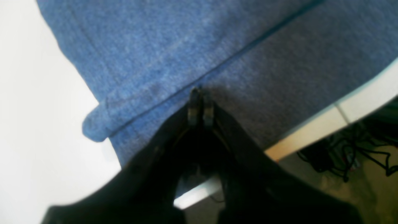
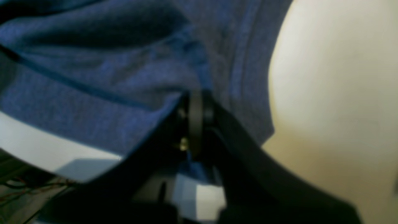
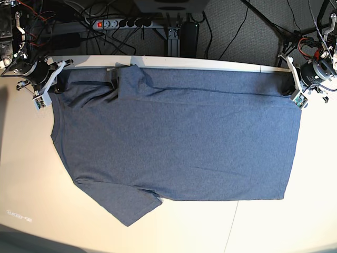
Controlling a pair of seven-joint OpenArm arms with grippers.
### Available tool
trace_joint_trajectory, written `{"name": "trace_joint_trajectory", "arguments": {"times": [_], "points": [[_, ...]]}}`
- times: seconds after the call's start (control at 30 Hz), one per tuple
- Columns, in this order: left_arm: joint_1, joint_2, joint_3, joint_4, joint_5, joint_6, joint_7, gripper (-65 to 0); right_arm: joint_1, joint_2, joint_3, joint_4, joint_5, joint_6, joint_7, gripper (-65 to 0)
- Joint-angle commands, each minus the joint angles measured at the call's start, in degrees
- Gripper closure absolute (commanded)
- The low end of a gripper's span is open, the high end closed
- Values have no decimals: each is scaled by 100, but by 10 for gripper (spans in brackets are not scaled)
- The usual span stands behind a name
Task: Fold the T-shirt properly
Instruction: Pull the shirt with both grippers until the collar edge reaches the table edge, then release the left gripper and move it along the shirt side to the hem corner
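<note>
Along the far edge of the table [image 3: 16, 174], the T-shirt [image 3: 174, 147] is lying spread flat with its long axis running across the base view, neck end toward that view's left and hem toward its right. The right gripper [image 3: 52, 86] is sitting at the far shoulder corner and the left gripper [image 3: 293, 88] at the far hem corner, so the whole body of the shirt is stretching away from both sets of fingers toward the near side. Any fold, I judge, is turning on that: the far edge is the one in hand, and the near sleeve [image 3: 129, 203] is lying well apart from either arm. Up close, the left gripper [image 1: 200, 104] is showing its jaws pressed together on a fold of the fabric [image 1: 186, 56], right beside a seam. The right gripper [image 2: 197, 119] is likewise clamped shut with cloth [image 2: 102, 81] bunching against it. Only the base view is giving the full outline; only the wrist views are showing the pinches.
</note>
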Motion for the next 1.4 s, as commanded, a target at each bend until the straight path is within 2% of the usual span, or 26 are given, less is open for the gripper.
{"name": "trace_joint_trajectory", "arguments": {"times": [0.0, 0.13, 0.87, 1.0, 1.33, 1.37], "points": [[57, -96, -55, 72, 31, -107, 131, 0, -42, 153, 57, 9, -55, 90, -245, 0], [72, -96, -57, 76, 33, -107, 142, 0, -175, 260, 61, 9, -22, 87, -238, 0], [81, -96, -251, 76, -9, -107, 166, 0, -396, 260, 151, 11, -20, 85, -149, 0], [79, -94, -529, 76, -356, -188, 173, 0, -398, 258, 151, 11, -22, 85, -87, 0], [-166, -96, -2129, 79, -1860, -964, 173, 0, -396, 258, 151, 9, -20, 85, -44, 0], [-269, -96, -2210, 79, -2015, -1027, 175, -20, -398, 258, 151, 9, -20, 85, -44, 0]]}}
